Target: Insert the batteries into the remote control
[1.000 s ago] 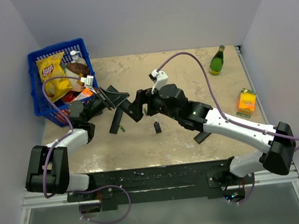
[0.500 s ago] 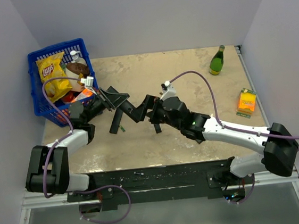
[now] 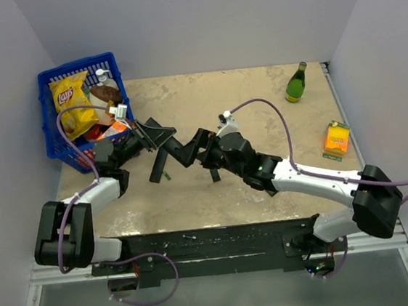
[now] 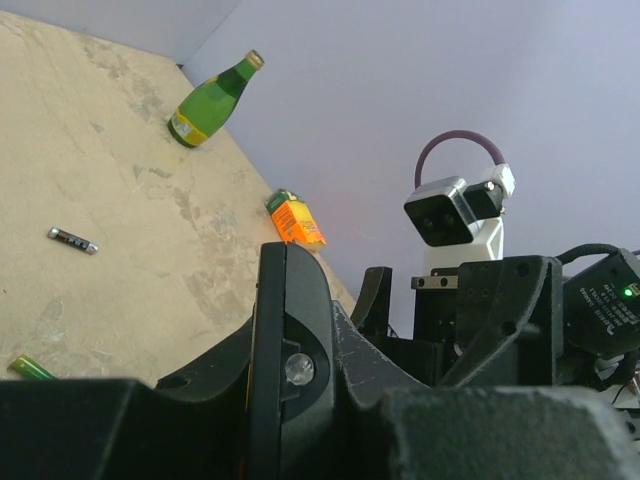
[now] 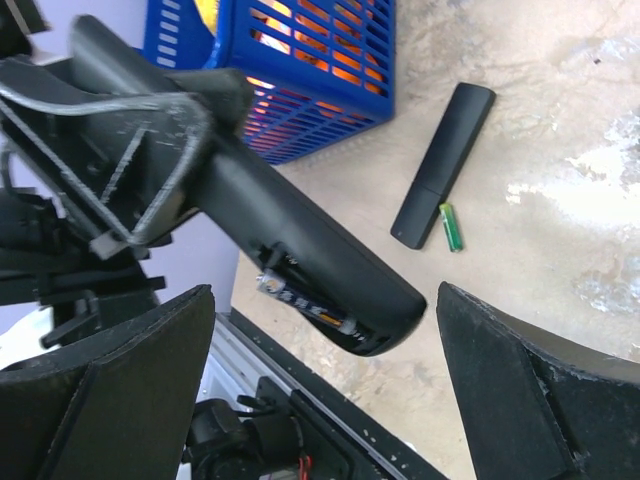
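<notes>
— Where is the remote control (image 5: pixel 300 240)?
— Up off the worktop (image 3: pixel 249 97). The left claw (image 3: pixel 142 135) is clamped on one end of it, and the bar slants out toward the right arm with its back cover off.
— Anything in the open bay?
— One battery (image 5: pixel 305 305) sits in it, near the free end; its pale metal tip shows in the right wrist view.
— And the right claw (image 5: pixel 322 292)?
— Spread wide and gripping nothing. Its two fingers (image 5: pixel 110 390) stand either side of the remote control's free end, apart from it.
— What lies below?
— A shorter black remote (image 5: pixel 443 165) flat on the worktop, with a small green cylinder (image 5: pixel 450 227) just beside its near end. The left wrist view shows a loose battery (image 4: pixel 72 239) lying alone on bare worktop.
— Around the edges?
— A blue basket (image 3: pixel 53 139) at the far left, a green bottle (image 3: pixel 297 83) at the far right, and an orange box (image 3: pixel 337 139) nearer the right edge
</notes>
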`<state>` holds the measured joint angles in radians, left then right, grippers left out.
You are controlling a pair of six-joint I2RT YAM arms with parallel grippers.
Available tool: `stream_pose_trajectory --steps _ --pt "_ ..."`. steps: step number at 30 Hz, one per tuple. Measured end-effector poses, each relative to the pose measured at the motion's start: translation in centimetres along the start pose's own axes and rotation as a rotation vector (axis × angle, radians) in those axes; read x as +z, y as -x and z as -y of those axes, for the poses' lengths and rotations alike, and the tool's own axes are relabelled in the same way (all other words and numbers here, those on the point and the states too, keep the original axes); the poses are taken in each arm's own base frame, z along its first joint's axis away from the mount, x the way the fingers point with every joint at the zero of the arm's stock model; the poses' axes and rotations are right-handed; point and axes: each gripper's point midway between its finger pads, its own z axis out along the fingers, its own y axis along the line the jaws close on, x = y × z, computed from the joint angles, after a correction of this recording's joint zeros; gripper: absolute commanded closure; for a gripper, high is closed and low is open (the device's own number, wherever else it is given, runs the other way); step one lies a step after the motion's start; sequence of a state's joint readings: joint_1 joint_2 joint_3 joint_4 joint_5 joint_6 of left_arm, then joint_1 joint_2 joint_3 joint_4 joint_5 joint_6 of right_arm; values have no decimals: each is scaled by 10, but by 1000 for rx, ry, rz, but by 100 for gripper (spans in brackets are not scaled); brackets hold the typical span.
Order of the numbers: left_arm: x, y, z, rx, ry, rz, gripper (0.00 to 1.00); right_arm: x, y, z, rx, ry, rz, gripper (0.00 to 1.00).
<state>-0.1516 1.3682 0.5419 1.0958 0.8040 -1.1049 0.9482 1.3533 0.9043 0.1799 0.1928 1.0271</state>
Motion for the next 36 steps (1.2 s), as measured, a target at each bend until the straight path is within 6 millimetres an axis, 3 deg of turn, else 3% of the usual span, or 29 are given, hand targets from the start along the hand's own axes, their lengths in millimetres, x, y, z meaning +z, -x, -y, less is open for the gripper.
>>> stream_pose_trajectory --steps 16,36 --pt "-5 8 0 130 77 22 100 11 -7 6 38 -23 -14 9" --pt "-4 8 -2 135 84 25 100 16 -8 3 83 -13 -8 17"
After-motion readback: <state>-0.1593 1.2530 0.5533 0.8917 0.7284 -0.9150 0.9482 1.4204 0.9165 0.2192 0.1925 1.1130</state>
